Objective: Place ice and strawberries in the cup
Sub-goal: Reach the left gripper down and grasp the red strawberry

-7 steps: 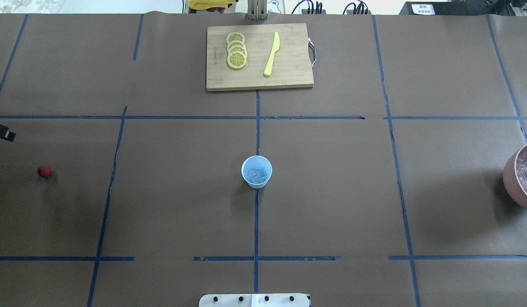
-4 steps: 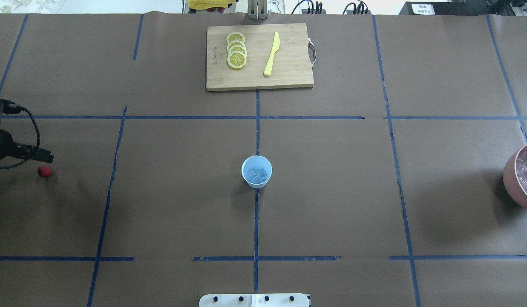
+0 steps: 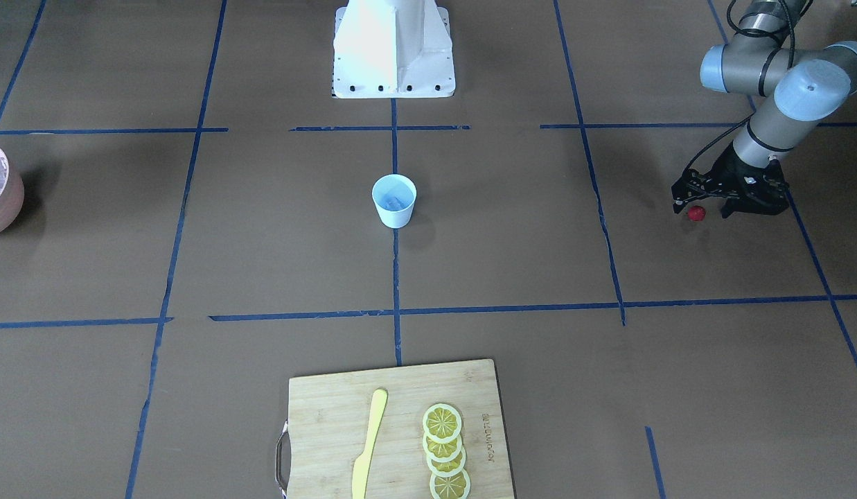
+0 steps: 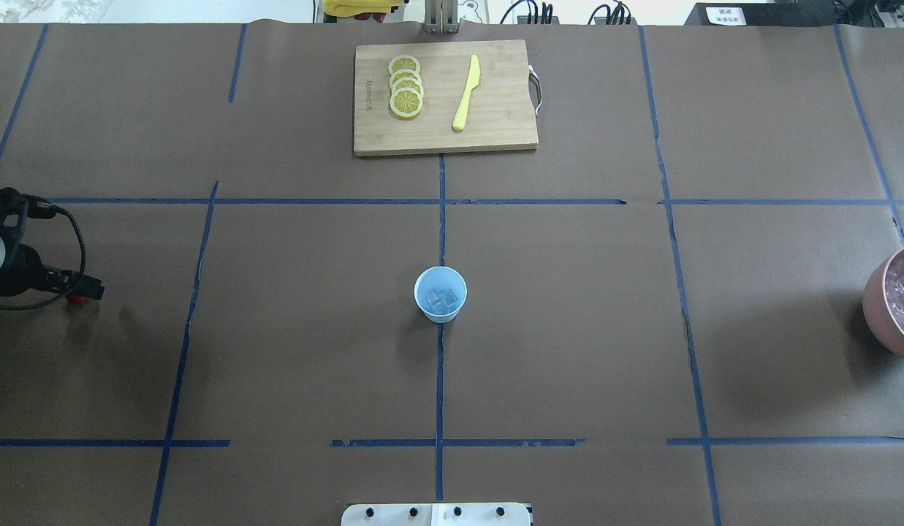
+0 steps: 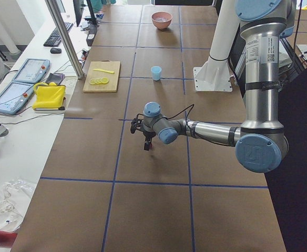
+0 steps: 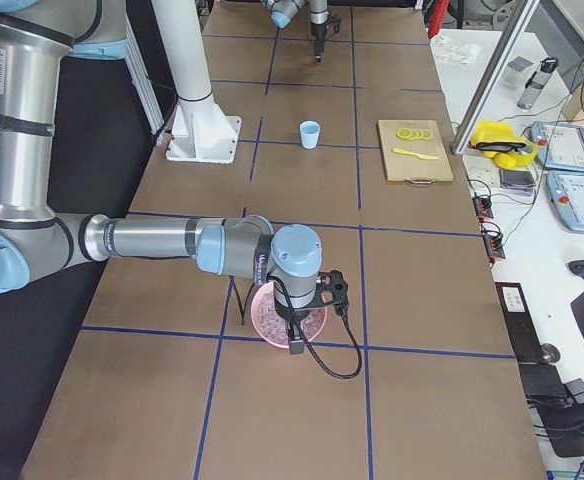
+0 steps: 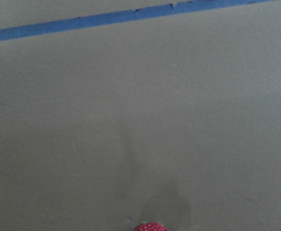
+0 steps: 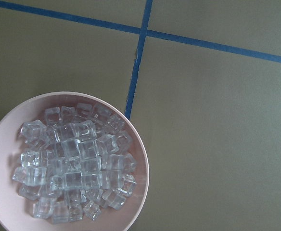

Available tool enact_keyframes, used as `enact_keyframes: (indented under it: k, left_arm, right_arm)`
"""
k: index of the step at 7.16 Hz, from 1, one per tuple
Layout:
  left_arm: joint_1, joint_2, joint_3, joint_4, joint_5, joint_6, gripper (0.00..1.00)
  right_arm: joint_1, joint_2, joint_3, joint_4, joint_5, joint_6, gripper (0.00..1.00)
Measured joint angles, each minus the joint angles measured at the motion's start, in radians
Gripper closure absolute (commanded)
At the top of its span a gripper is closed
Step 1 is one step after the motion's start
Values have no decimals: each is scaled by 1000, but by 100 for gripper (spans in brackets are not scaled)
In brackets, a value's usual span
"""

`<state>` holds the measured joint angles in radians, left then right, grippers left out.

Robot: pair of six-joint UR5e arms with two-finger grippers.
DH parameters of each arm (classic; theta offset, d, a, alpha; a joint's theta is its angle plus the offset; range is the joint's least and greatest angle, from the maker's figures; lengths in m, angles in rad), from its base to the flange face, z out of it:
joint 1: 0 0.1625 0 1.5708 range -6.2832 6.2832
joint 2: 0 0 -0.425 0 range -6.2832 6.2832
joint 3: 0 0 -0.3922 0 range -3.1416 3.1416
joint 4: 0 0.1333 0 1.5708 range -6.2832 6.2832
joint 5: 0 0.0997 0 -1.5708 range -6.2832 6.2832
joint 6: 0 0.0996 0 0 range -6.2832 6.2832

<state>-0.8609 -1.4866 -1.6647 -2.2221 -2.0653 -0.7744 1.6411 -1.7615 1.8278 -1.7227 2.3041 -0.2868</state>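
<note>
The left gripper [image 3: 701,208] is hanging low over the brown table [image 3: 539,242], far out on the robot's left side. Its jaws are standing apart and are clamping nothing. The strawberry [image 3: 695,213] is lying on the table directly under it. In the front-facing view it is showing between the two dark fingers, though at this size it is hard to say whether either pad is touching it. From overhead only a sliver of red is peeking out beside the gripper's tip. The left wrist camera is catching just the top of the berry at its bottom edge, well below a blue tape line [image 7: 131,17].

The cup [image 4: 416,292] is standing upright at the middle of the table, well apart from the berry, and is holding a few cubes of ice [image 4: 442,298]. More ice is filling the pink bowl [image 8: 144,163] at the table's far right edge. The right gripper [image 6: 294,340] is hovering just above that bowl. Only the right side view is showing it, so it cannot be told whether its jaws are apart or closed. Its wrist camera is looking straight down on the heaped cubes.

At the far side of the table a wooden cutting board [image 4: 495,139] is carrying a row of overlapping lemon slices [image 4: 406,91], with a yellow knife [image 4: 466,93] lying beside them
</note>
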Motion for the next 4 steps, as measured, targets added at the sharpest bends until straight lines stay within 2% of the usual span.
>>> enact_keyframes:
  k: [1, 2, 3, 4]
  left_arm:
    - [1, 0, 2, 0, 0, -2, 28]
    - [1, 0, 3, 1, -1, -4, 87]
    - [2, 0, 3, 2, -1, -3, 99]
    - [2, 0, 2, 3, -2, 0, 100]
  right_arm:
    - [0, -1, 1, 0, 0, 0, 1]
    - [0, -2, 2, 0, 1, 0, 1]
    - [0, -4, 3, 0, 1, 0, 0]
    - [0, -5, 4, 0, 1, 0, 1]
